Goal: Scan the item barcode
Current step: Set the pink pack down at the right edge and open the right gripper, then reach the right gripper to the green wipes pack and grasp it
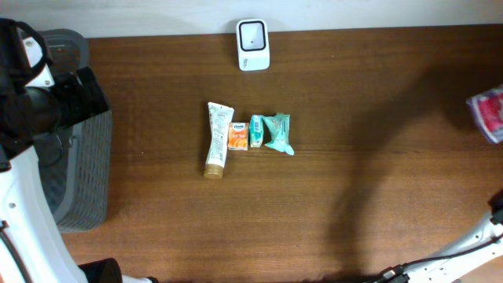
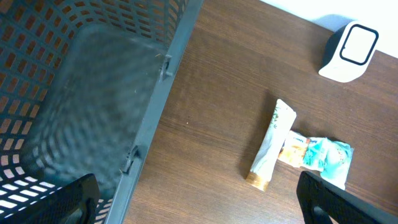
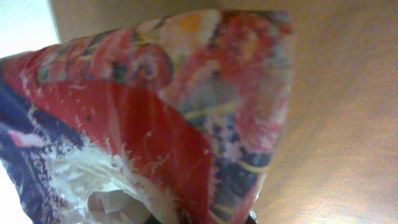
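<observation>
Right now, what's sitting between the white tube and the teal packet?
Two small boxes: an orange box next to the white tube, then a green box beside the teal packet. The overhead view shows it clearly.

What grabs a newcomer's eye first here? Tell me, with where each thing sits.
A red patterned packet fills the right wrist view and shows at the table's right edge overhead. Mid-table lies a neat row: white tube, orange packet, small green box, teal packet. A white scanner stands at the far edge, a grey basket on the left.

Left arm white, black joints; left tool fingers black
</observation>
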You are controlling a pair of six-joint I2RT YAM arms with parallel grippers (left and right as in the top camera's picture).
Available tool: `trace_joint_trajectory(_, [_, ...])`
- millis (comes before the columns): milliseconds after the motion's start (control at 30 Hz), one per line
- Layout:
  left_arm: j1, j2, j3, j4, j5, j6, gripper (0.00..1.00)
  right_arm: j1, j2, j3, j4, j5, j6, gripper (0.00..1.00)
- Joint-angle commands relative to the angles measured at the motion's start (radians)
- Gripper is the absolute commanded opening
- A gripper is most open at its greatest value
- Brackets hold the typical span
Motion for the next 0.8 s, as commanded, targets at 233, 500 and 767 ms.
trace_joint_trajectory(233, [0.004,-0.004,0.002,0.000,-0.004,0.013,0.99,0.037,-0.018,0.010,0.051,-0.051,-0.058,0.91])
trace_joint_trajectory(500, [0.004,-0.004,0.002,0.000,-0.004,0.013,0.99,0.189,-0.302,0.010,-0.216,-0.083,-0.294,0.94])
trace_joint_trajectory(767, [0.004,-0.004,0.002,0.000,-0.004,0.013,0.99,0.825,-0.296,-0.217,-0.213,0.090,-0.559,0.69])
